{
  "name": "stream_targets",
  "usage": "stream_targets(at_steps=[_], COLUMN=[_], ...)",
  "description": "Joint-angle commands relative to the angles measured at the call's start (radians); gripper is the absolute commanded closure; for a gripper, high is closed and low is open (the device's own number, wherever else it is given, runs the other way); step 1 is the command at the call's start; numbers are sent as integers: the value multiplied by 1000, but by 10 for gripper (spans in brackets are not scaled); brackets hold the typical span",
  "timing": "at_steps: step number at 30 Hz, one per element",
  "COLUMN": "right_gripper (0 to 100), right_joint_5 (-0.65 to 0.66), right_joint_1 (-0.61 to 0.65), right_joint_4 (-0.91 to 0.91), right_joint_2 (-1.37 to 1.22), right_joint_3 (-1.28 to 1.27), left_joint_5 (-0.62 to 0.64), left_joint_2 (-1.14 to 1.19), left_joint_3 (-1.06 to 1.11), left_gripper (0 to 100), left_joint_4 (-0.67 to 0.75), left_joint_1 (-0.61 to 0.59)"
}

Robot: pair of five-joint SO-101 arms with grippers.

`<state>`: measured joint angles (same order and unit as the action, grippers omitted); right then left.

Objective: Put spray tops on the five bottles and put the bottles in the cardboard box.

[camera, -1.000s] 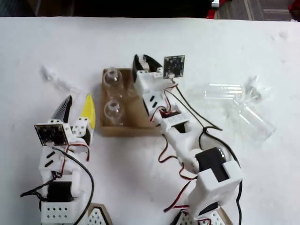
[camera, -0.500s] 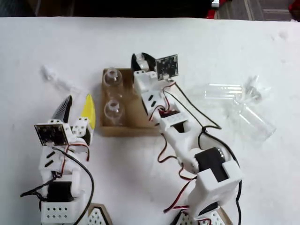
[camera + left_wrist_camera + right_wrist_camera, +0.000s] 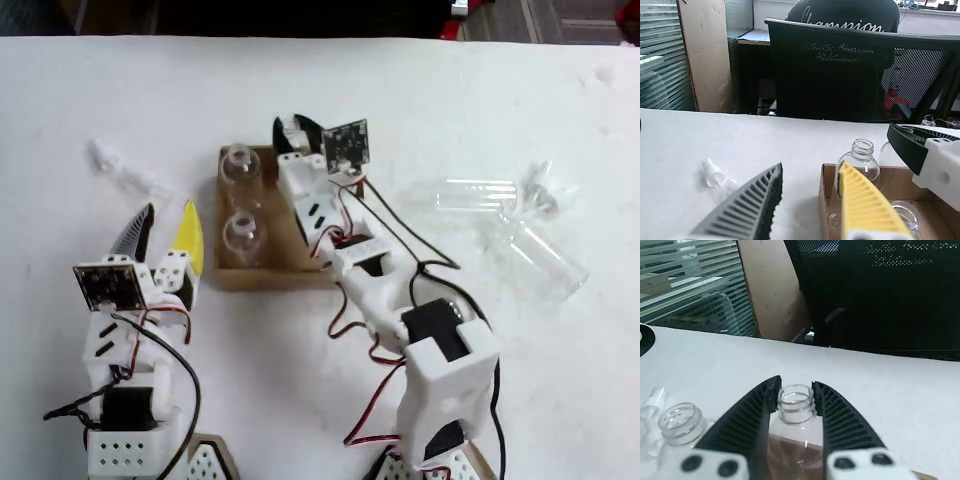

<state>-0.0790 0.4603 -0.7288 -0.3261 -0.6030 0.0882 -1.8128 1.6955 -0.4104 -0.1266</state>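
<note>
Grasping a bottle (image 3: 796, 405) by its neck, the right hand (image 3: 795, 385) overhangs the cardboard box (image 3: 282, 262).

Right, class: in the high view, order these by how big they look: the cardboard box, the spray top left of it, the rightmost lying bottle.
1. cardboard box, largest, though partly covered.
2. rightmost lying bottle.
3. spray top, smallest.
</note>
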Motion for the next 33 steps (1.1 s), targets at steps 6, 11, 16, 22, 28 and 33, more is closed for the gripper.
stream_targets(at_steps=[6, 11, 16, 22, 28, 33], right_gripper=[983, 981, 977, 848, 837, 834], right_joint_5=[14, 14, 14, 14, 14, 11], right_joint_1=[44, 36, 36, 45, 42, 42], right_joint_4=[-21, -21, -19, 44, 51, 147], right_joint_2=[2, -1, -1, 8, 42, 173], right_joint_3=[29, 29, 28, 17, 9, 3], left_joint_5=[9, 9, 9, 9, 9, 9], left_joint_2=[-8, -8, -8, -8, -8, -8], left_joint_3=[-3, -3, -3, -3, -3, -3], left_gripper=[824, 824, 824, 824, 824, 824], left_joint_4=[23, 23, 23, 23, 23, 23], left_joint_1=[5, 5, 5, 5, 5, 5])
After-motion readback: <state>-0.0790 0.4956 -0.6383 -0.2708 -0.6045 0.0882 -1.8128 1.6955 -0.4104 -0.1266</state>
